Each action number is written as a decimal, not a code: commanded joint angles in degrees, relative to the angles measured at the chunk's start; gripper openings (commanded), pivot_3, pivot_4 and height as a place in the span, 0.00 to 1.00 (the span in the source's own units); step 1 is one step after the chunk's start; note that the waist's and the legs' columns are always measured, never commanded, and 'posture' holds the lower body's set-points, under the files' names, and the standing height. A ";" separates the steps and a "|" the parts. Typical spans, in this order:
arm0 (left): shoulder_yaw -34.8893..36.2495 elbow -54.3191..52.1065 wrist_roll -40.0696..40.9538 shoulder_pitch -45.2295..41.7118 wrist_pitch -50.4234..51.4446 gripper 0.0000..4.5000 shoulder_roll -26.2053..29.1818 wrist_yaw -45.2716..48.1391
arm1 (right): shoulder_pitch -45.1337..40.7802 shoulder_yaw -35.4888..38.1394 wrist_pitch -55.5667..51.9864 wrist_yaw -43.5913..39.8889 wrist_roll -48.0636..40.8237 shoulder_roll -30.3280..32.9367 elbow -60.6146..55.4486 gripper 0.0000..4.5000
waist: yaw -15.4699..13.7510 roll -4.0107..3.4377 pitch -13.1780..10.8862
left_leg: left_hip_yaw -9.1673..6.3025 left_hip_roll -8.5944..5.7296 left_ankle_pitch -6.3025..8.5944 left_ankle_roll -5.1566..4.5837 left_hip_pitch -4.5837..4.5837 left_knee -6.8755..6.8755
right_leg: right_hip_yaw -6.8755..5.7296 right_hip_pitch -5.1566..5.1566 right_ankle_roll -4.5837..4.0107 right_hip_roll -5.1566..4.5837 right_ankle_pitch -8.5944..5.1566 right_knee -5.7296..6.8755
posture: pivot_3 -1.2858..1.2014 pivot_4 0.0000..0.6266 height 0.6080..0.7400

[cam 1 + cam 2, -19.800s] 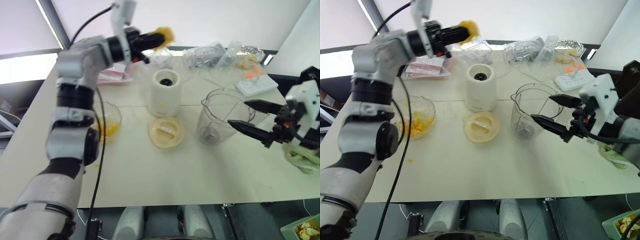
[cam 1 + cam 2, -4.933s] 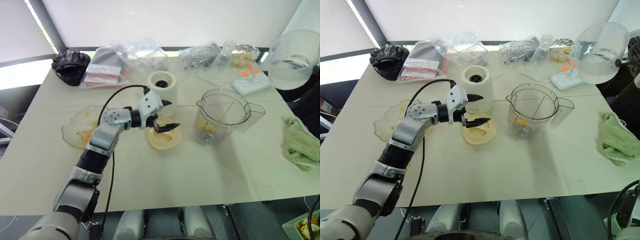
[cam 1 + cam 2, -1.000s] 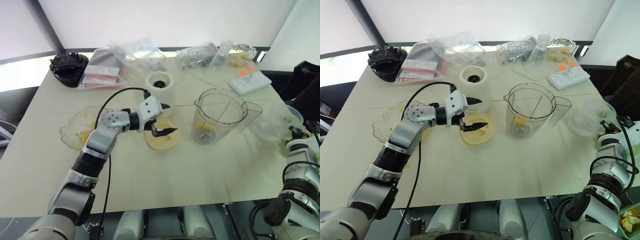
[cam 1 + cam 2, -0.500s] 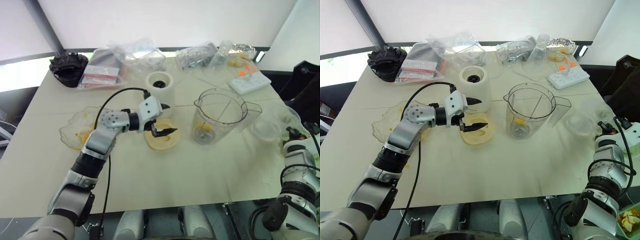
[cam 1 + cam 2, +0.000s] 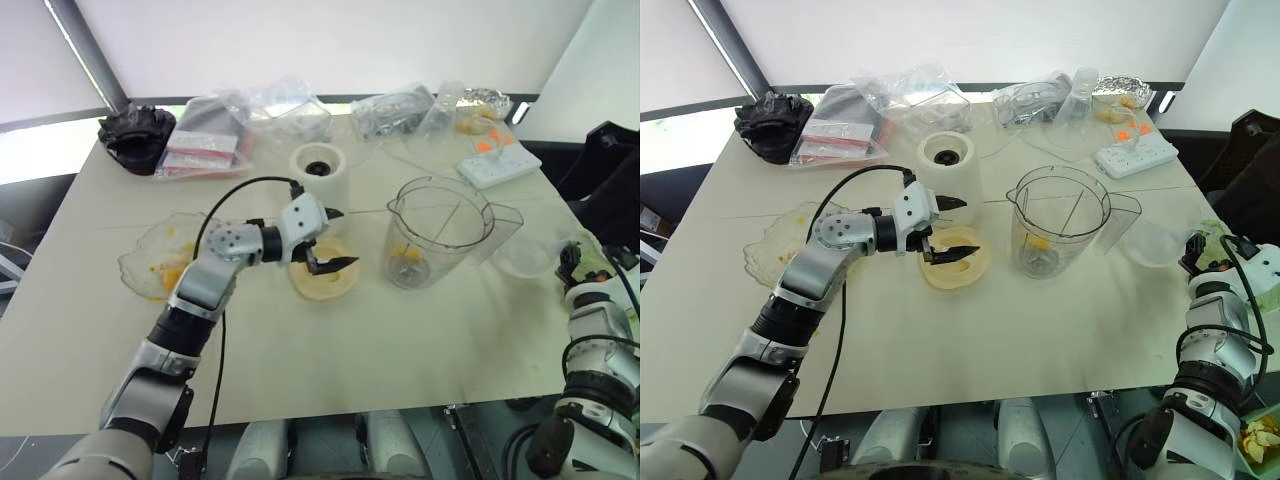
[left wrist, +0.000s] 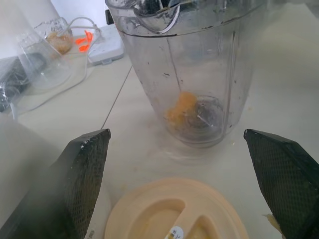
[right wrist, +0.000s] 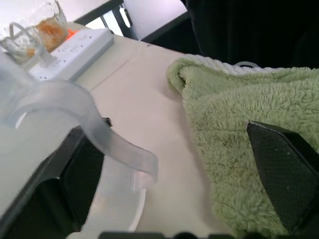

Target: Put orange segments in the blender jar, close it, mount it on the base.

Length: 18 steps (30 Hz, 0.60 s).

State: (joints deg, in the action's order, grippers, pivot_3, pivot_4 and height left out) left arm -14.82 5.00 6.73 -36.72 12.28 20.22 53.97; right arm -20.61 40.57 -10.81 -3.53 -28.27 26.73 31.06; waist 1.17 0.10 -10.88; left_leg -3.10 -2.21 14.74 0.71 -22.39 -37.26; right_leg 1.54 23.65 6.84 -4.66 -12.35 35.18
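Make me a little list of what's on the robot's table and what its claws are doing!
jar: large clear plastic blender jar, lid off, upright on the table
fruit: orange segments at the jar's bottom
lid: flat round cream-yellow lid beside the jar
base: cream-white rounded blender base, nothing mounted on it
left claw: open, over the lid
right claw: open, beside a fluffy green cloth

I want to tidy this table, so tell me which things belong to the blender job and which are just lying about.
For the job: blender jar, orange segments inside it, base, cream lid.

Lying about: green towel, power strip, plastic bags, black bundle.
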 commanded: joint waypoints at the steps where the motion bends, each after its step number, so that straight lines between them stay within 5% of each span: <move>1: 0.33 -0.71 0.00 -0.75 -0.90 1.00 -0.04 -0.31 | 1.46 -1.09 -0.43 0.77 0.99 1.01 -4.47 0.99 | -0.03 0.00 0.00 | 0.00 0.00 0.00 0.00 0.00 0.00 | 0.00 0.00 0.00 0.00 0.00 0.00 | 0.52 0.24 1.00; 18: 0.24 2.10 -0.14 -1.99 -2.13 1.00 -0.37 0.37 | 18.09 -2.87 -8.40 1.34 3.80 1.99 -26.02 0.99 | -0.45 -0.01 0.01 | -0.10 -0.01 0.00 0.00 0.00 -0.02 | 0.00 -0.02 0.00 0.00 -0.01 0.00 | 0.52 0.24 1.00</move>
State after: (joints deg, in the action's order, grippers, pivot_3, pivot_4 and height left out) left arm -14.92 7.12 6.70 -36.95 11.69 19.66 54.07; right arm -3.33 36.78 -18.45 -1.70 -24.04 27.18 9.66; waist 0.72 0.08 -10.87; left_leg -3.22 -2.22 14.74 0.71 -22.39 -37.27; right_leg 1.54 23.63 6.84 -4.66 -12.36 35.18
